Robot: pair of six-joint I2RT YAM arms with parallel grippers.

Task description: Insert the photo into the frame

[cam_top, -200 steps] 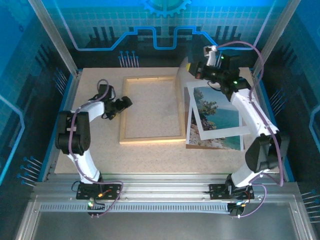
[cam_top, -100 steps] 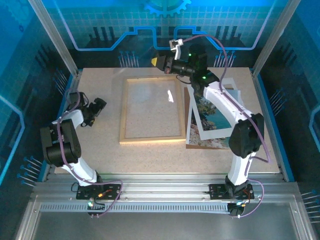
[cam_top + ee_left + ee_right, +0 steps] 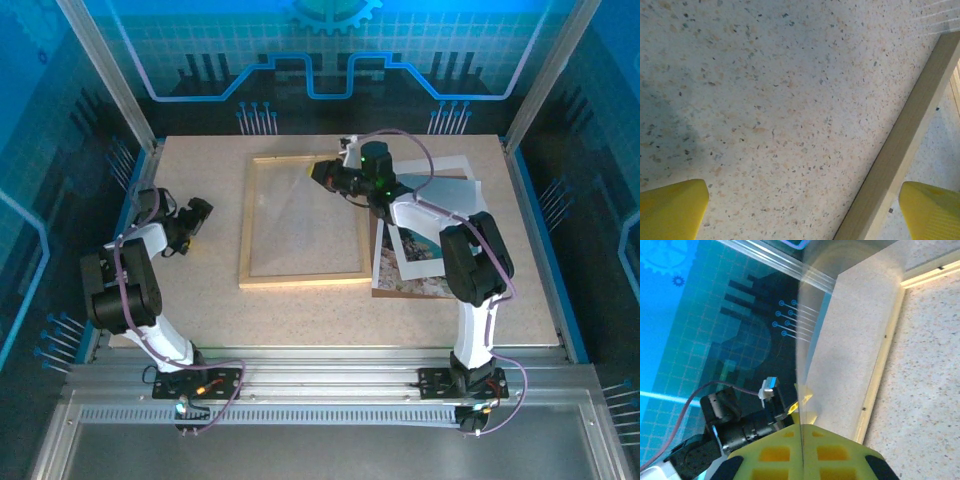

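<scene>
The right jaws are clamped on a clear pane [image 3: 830, 365] tilted over the frame [image 3: 300, 278] mid-table; the left jaws gape near the left edge. The photo [image 3: 420, 245] lies unframed toward the right edge. Next, probably: seat the pane flat.

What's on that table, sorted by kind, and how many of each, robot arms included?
Wooden frame: 1
Photo: 1
White mat: 1
Brown backing board: 1
Clear pane, gripped in the right pincer: 1
Robot arms (left, right): 2
Total: 7
</scene>
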